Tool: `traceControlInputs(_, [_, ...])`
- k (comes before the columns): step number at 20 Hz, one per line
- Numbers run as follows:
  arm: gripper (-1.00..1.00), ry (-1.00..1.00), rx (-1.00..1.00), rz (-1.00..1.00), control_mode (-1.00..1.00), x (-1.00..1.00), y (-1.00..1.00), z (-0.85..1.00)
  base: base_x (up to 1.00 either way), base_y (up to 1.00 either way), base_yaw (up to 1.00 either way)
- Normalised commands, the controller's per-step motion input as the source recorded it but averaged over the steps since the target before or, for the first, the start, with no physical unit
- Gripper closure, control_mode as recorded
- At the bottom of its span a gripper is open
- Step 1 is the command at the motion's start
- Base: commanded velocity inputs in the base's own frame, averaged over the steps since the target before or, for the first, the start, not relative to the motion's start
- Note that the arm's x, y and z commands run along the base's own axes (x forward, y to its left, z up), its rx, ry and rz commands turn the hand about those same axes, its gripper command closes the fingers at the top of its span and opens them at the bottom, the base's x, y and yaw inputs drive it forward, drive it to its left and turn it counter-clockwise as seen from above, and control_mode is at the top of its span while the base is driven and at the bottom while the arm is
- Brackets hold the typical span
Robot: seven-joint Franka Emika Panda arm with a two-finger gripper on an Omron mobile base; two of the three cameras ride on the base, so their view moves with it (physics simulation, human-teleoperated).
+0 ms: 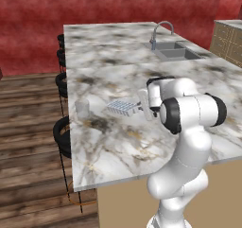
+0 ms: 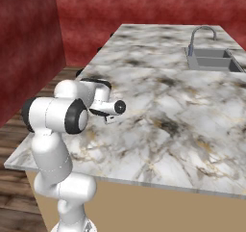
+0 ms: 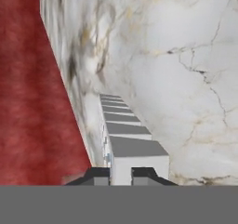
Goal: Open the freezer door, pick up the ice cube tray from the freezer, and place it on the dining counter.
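The ice cube tray (image 1: 121, 108), pale blue-white with a grid of small compartments, is held low over the dining counter (image 1: 108, 61), near its left side. My gripper (image 1: 139, 108) is shut on the tray's near end. In the hand view the tray (image 3: 124, 131) stretches away from the gripper (image 3: 122, 174), with a dark fingertip on each side of its end and the marble counter (image 3: 186, 79) beneath it. I cannot tell whether the tray touches the marble. The freezer and its door are out of view.
A small translucent cup (image 1: 82, 108) stands on the counter just left of the tray. The steel sink (image 1: 176, 52) and curved faucet (image 1: 160, 31) are at the far right. Black stools (image 1: 61, 83) line the counter's left edge over the wood floor.
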Motion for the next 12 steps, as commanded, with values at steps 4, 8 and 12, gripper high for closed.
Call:
traceControlInputs(4, [1.00, 0.00, -0.01, 0.00, -1.00, 0.14, 0.09, -0.36, 0.00, 0.00, 0.00])
traceControlInputs(8, [1.00, 0.00, -0.03, 0.00, -1.00, 0.15, 0.04, -0.16, 0.00, 0.00, 0.00])
traceControlInputs(12, [-1.00, 0.00, -0.03, 0.00, -1.00, 0.21, 0.04, -0.13, 0.00, 0.00, 0.00])
